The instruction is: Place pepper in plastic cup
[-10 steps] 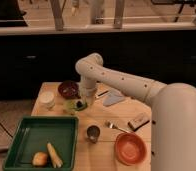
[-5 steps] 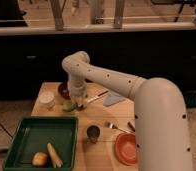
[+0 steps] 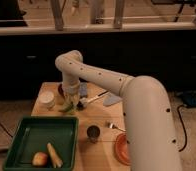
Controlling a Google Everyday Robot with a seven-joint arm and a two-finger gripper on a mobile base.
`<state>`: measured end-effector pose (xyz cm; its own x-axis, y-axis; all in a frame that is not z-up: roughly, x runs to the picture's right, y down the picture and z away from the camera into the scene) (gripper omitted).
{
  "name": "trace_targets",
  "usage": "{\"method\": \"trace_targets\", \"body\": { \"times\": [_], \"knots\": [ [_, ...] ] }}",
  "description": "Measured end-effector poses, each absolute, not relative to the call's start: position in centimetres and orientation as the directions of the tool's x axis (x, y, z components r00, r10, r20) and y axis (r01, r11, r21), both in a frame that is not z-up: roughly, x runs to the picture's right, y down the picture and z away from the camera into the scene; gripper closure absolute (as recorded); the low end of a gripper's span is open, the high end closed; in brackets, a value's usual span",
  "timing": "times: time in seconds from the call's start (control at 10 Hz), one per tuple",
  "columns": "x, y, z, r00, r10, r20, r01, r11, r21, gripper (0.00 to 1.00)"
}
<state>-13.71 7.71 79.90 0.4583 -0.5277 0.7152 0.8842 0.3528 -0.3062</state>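
Note:
My gripper [image 3: 71,98] hangs at the end of the white arm over the back left of the wooden table [image 3: 98,150]. Right under it, touching or nearly touching, is a small green shape [image 3: 67,106] that I take for the plastic cup. I cannot make out the dark green pepper apart from it; it may be hidden by the gripper. The maroon bowl [image 3: 60,89] shows partly behind the gripper.
A white cup [image 3: 47,98] stands left of the gripper. A green tray [image 3: 26,135] at front left holds a yellow corn-like piece [image 3: 53,155] and an orange fruit [image 3: 39,159]. A steel cup [image 3: 93,132], an orange plate [image 3: 121,149] and a fork [image 3: 92,98] lie to the right.
The arm has swung left across the table and the gripper now sits right over the green cup. The green cup stays beside the maroon bowl.

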Motion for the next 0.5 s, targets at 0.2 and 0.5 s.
{"method": "trace_targets", "body": {
  "times": [0.2, 0.5],
  "knots": [
    [-15.1, 7.7, 80.2, 0.427, -0.532, 0.731, 0.900, 0.324, -0.290, 0.95],
    [-15.9, 7.8, 80.7, 0.405, -0.533, 0.743, 0.912, 0.298, -0.283, 0.95]
  ]
}}
